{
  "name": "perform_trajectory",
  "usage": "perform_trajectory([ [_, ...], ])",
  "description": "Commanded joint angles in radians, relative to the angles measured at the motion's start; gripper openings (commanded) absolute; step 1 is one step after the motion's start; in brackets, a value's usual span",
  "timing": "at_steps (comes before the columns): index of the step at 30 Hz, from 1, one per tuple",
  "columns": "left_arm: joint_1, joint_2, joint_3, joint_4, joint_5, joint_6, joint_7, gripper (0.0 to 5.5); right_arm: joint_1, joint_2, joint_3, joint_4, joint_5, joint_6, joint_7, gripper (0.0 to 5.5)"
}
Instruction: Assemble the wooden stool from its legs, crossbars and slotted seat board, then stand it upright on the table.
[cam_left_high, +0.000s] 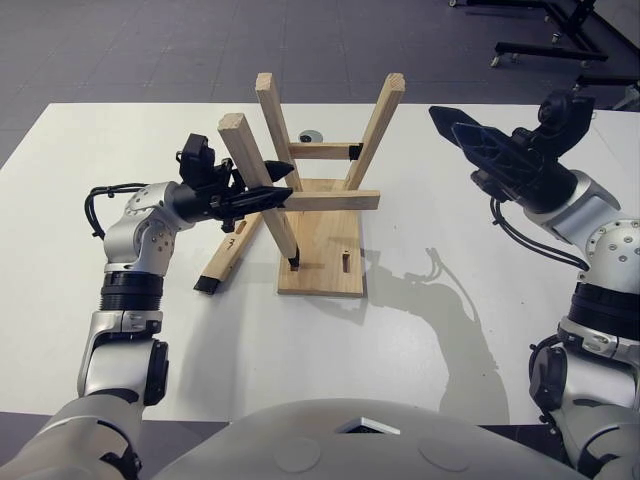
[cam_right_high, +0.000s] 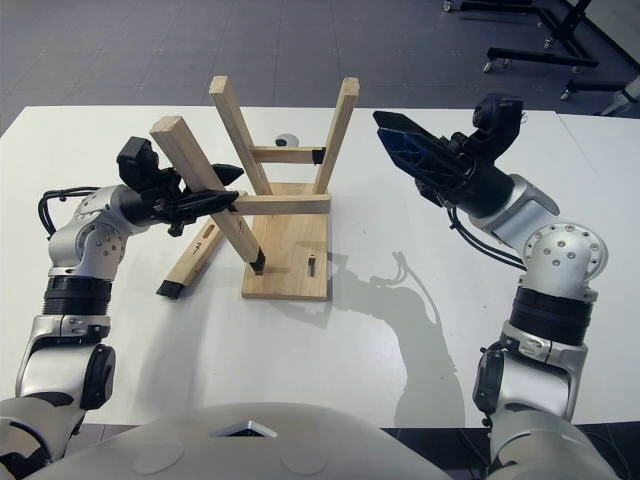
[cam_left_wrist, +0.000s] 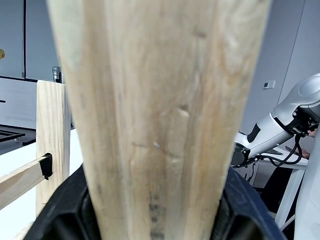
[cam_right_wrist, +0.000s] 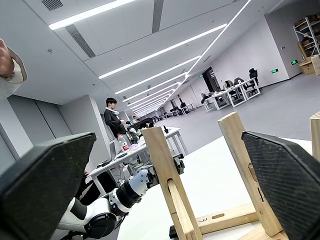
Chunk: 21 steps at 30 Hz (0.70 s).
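On the tabletop, head views: a white tabletop (cam_left_high: 120, 150) carries the seat board (cam_left_high: 322, 282), which lies flat near the middle with a slot showing by its right edge.
Rear legs: the left rear leg (cam_left_high: 272, 115) and the right rear leg (cam_left_high: 378, 125) rise from the board's far part and lean apart toward their tops. An upper crossbar (cam_left_high: 322, 151) joins them.
Tilted leg (cam_left_high: 248, 150): it slants over the board's left side, and its dark foot touches the board. A lower crossbar (cam_left_high: 335, 201) juts from it to the right, its far end free.
Left gripper (cam_left_high: 278, 186): it pinches the tilted leg about midway, coming in from the left.
Loose leg (cam_left_high: 222, 265): it lies on the tabletop just beside the board's left edge, with its dark cap toward the robot.
Right gripper (cam_right_high: 395, 130): it is raised over the tabletop right of the stool, apart from the wood and pointing toward it.
Small round thing (cam_left_high: 310, 134): it is grey and sits on the tabletop behind the stool.
Room: a dark tiled floor (cam_left_high: 150, 50) lies beyond the far edge, with black wheeled frames (cam_left_high: 545, 50) at the far right.
Left wrist view: the tilted leg's pale grain runs up the middle, with dark fingers (cam_left_wrist: 65, 210) pressed to both sides. Grey wall panels (cam_left_wrist: 30, 40) stand behind.
Right wrist view: the pads (cam_right_wrist: 45, 180) are spread wide, and the stool's legs show through the gap. Beyond is a large hall with long ceiling lights (cam_right_wrist: 150, 52) and desks (cam_right_wrist: 225, 97).
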Motion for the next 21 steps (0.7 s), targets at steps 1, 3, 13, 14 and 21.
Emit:
perform_trajectory([
  [1,0.014,-0.004,-0.014,0.025,0.028,-0.032,-0.022,2.10,-0.019,-0.003,-0.002,0.006,0.016,0.009,0.005,5.38],
  [3,0.016,-0.006,-0.012,0.044,0.035,-0.043,-0.025,2.10,-0.018,-0.004,-0.001,0.007,0.020,0.010,0.007,5.38],
  [13,-0.001,-0.019,-0.025,0.066,0.062,-0.063,-0.037,2.10,-0.022,0.003,0.003,0.009,0.028,0.013,0.004,5.38],
  [14,-0.001,-0.018,-0.027,0.064,0.064,-0.064,-0.038,2.10,-0.022,0.003,0.002,0.009,0.029,0.014,0.004,5.38],
  [21,-0.026,-0.002,-0.025,0.040,0.077,-0.075,-0.031,2.10,-0.023,0.009,0.008,0.010,0.035,0.011,-0.003,5.38],
])
